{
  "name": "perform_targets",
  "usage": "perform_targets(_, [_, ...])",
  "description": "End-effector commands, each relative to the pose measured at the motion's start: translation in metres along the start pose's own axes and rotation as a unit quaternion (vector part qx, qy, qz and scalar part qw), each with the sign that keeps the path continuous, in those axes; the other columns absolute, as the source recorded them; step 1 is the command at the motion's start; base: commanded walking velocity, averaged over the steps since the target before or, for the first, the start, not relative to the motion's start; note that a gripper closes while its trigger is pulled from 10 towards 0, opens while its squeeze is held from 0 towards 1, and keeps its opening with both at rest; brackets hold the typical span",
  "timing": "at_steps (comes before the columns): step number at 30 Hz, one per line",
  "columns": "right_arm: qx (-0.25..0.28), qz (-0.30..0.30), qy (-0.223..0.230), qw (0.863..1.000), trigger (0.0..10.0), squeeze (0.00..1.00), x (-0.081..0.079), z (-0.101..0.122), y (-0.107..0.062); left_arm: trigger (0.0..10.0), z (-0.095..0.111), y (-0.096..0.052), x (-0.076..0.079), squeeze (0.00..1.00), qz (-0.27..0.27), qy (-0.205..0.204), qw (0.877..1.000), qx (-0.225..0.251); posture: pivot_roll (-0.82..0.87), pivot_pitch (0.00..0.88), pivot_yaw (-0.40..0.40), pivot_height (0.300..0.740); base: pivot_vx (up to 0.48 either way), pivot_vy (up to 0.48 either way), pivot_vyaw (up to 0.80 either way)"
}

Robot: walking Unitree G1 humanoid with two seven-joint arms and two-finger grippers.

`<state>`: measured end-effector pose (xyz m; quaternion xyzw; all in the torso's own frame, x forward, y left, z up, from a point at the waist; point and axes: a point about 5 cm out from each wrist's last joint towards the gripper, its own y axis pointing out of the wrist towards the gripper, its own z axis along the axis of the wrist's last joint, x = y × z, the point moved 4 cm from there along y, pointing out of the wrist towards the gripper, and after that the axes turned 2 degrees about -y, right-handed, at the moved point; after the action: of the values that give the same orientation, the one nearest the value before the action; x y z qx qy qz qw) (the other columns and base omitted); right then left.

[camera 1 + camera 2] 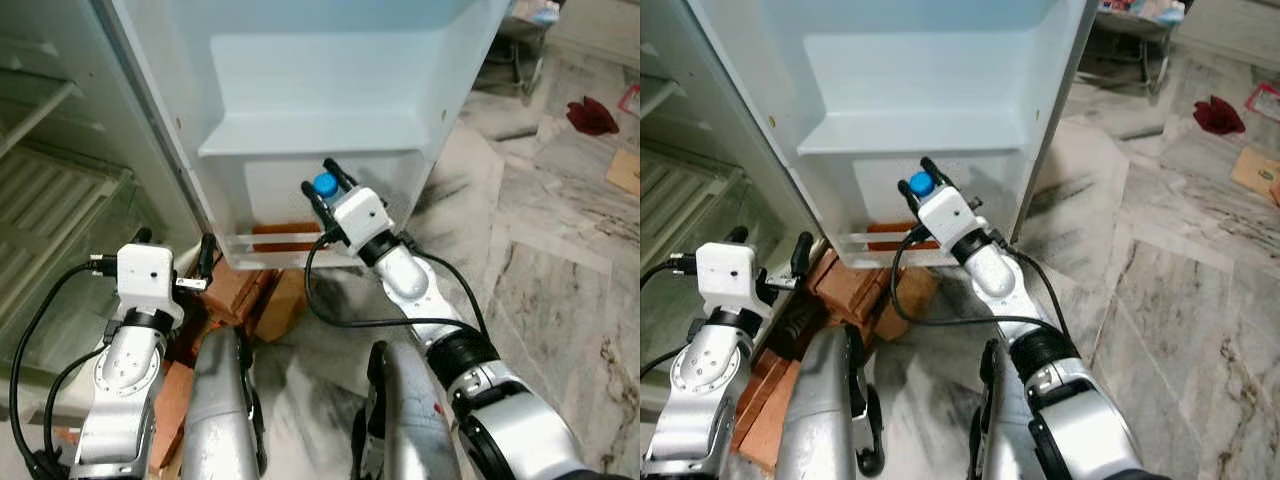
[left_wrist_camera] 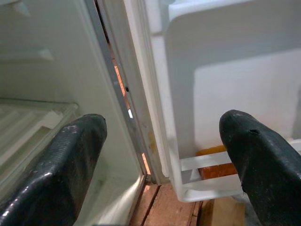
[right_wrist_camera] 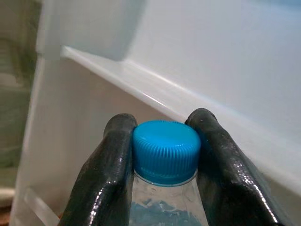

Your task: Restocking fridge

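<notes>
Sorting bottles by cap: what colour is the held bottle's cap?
Blue cap; clearest in the right wrist view.

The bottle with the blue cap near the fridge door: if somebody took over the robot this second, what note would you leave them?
Right gripper: shut on the bottle at its blue cap, held at the fridge door, just below a door shelf.
Left gripper: open, holding nothing, low by the door's hinge side.
Done: bottle picked up and brought to the door.
Left: set it in the bottom door rack and release.
</notes>
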<state>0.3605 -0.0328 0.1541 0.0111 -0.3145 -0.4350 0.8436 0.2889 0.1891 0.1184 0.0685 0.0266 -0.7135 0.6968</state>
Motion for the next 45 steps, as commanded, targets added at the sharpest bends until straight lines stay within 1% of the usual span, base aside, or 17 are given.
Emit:
perform_targets(1, [0.042,0.012,-0.034,0.998,10.0,0.0,0.0,0.016,0.004,10.0,0.002,0.0,0.002,0.0,-0.003,0.004,1.0,0.002,0.12,0.198,-0.017,0.575,0.0,0.0,0.0])
perform_targets(2, [0.056,0.03,-0.064,0.996,10.0,0.0,-0.003,0.02,0.005,10.0,0.003,0.0,0.002,0.0,-0.003,0.004,1.0,0.003,0.12,0.2,-0.018,0.575,0.0,0.0,0.0])
perform_targets(3, [0.056,0.03,-0.064,0.996,10.0,0.0,-0.003,0.02,0.005,10.0,0.003,0.0,0.002,0.0,-0.003,0.004,1.0,0.003,0.12,0.2,-0.018,0.575,0.0,0.0,0.0])
perform_targets(6, [0.05,0.05,-0.157,0.985,10.0,0.0,0.006,0.014,0.006,10.0,0.004,0.0,0.001,0.0,0.002,0.004,1.0,0.005,0.13,0.206,-0.022,0.575,0.0,0.0,0.0])
perform_targets(10, [0.032,0.046,-0.19,0.98,10.0,0.0,0.018,0.005,0.003,10.0,0.003,-0.002,0.001,0.0,0.005,0.004,1.0,0.004,0.13,0.211,-0.021,0.575,0.0,0.0,0.0])
perform_targets(12, [0.018,0.052,-0.228,0.972,10.0,0.0,0.025,-0.003,-0.001,10.0,0.003,-0.002,0.0,0.0,0.006,0.004,1.0,0.004,0.13,0.213,-0.019,0.575,0.0,0.0,0.0])
perform_targets(13, [0.018,0.052,-0.228,0.972,10.0,0.0,0.025,-0.003,-0.001,10.0,0.003,-0.002,0.0,0.0,0.006,0.004,1.0,0.004,0.13,0.213,-0.019,0.575,0.0,0.0,0.0])
perform_targets(14, [0.008,0.056,-0.251,0.966,10.0,0.0,0.03,-0.009,-0.004,10.0,0.003,-0.002,0.001,0.0,0.005,0.004,1.0,0.004,0.13,0.213,-0.019,0.575,0.0,0.0,0.0])
perform_targets(18, [-0.007,0.058,-0.288,0.956,10.0,0.0,0.039,-0.018,-0.011,10.0,0.004,-0.002,0.001,0.0,0.004,0.004,1.0,0.005,0.13,0.213,-0.017,0.575,0.0,0.0,0.0])
perform_targets(20, [-0.023,0.052,-0.291,0.955,10.0,0.0,0.047,-0.025,-0.018,10.0,0.004,-0.002,0.001,0.0,0.004,0.004,1.0,0.005,0.13,0.213,-0.017,0.575,0.0,0.0,0.0])
perform_targets(25, [-0.042,0.05,-0.297,0.953,10.0,0.0,0.054,-0.035,-0.034,10.0,0.004,-0.002,0.001,0.0,0.003,0.004,1.0,0.005,0.13,0.214,-0.016,0.575,0.0,0.0,0.0])
perform_targets(29, [-0.077,0.045,-0.3,0.95,10.0,0.0,0.063,-0.051,-0.06,10.0,0.004,-0.002,0.001,0.0,0.002,0.004,1.0,0.005,0.13,0.214,-0.014,0.575,0.0,0.0,0.0])
perform_targets(33, [-0.126,0.003,-0.288,0.949,10.0,0.0,0.081,-0.065,-0.085,10.0,0.003,-0.001,0.002,0.0,-0.002,0.002,1.0,0.004,0.12,0.211,-0.008,0.575,0.0,0.0,0.0])
perform_targets(37, [-0.162,-0.038,-0.262,0.951,10.0,0.0,0.093,-0.074,-0.099,10.0,0.004,0.001,0.004,0.0,-0.005,0.002,1.0,0.005,0.12,0.209,-0.006,0.575,0.0,0.0,0.0])
perform_targets(39, [-0.197,-0.073,-0.248,0.946,10.0,0.0,0.103,-0.083,-0.114,10.0,0.004,0.002,0.005,0.0,-0.006,0.001,1.0,0.006,0.12,0.207,-0.004,0.575,0.0,0.0,0.0])
perform_targets(42, [-0.213,-0.1,-0.24,0.942,10.0,0.0,0.11,-0.086,-0.12,10.0,0.004,0.002,0.004,0.0,-0.006,0.001,1.0,0.005,0.12,0.206,-0.002,0.575,0.0,0.0,0.0])
perform_targets(45, [-0.212,-0.116,-0.232,0.942,10.0,0.0,0.113,-0.084,-0.117,10.0,0.003,0.002,0.004,0.0,-0.008,0.002,1.0,0.005,0.12,0.205,0.0,0.575,0.0,0.0,0.0])
